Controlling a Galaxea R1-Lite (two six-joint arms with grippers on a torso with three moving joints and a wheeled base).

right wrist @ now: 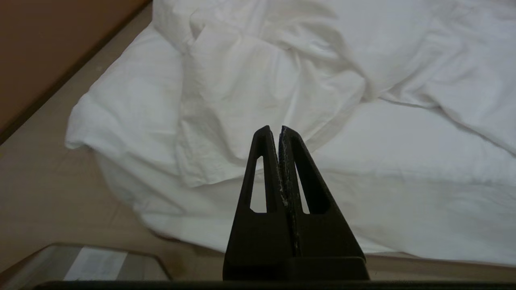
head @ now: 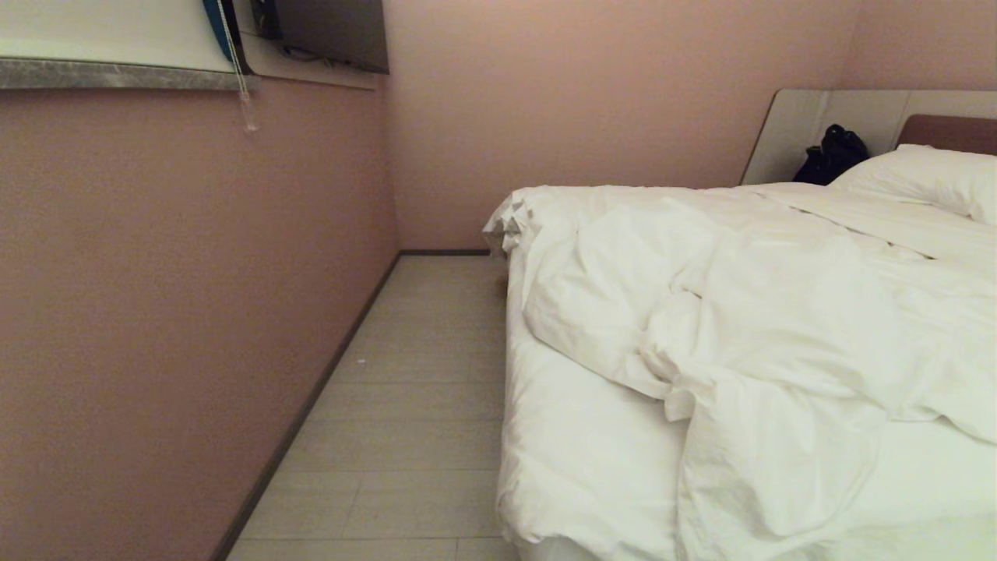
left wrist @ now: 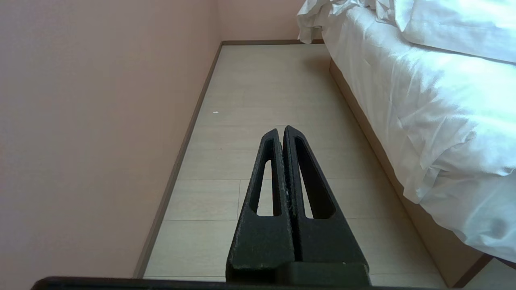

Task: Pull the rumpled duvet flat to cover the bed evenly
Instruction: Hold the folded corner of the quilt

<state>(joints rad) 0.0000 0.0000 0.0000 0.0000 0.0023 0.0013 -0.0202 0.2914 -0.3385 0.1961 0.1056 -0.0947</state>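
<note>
Bare sheet at the foot corner of the bed (head: 576,452) is what sits closest in the head view, lower centre of the frame. Duvet (head: 763,312) is bunched in a ridge from centre to right of frame, one folded flap trailing down toward the lower edge; upper part lies flatter toward the pillow (head: 927,175) at upper right. A dark bag (head: 833,154) leans on the headboard panel behind it. Floor (head: 413,405) and pink wall fill the left half.

Neither arm shows in the head view. Right end effector (right wrist: 279,129): fingers pressed together, nothing in them, pointed at the duvet flap (right wrist: 225,121) over the bed corner, not touching it. Left end effector (left wrist: 281,131): also pinched closed and empty, aimed along the floor strip (left wrist: 262,92) beside the bed (left wrist: 403,100), looks parked.

Judgement: task barely started, no grip on the fabric yet.

Risks from here:
- Closed fingers reaching the cloth would just shove the fold further up the bed; they need to spread before contact.
- Duvet and fitted sheet are both white and overlap at the corner. Pinching too deep likely grabs the sheet too and drags it off the mattress.
- Gripping a mid-fold instead of the true hem would pull one layer and leave the bunch underneath.
- One-corner pull probably skews the duvet and dumps the edge over the left side onto the floor.
</note>
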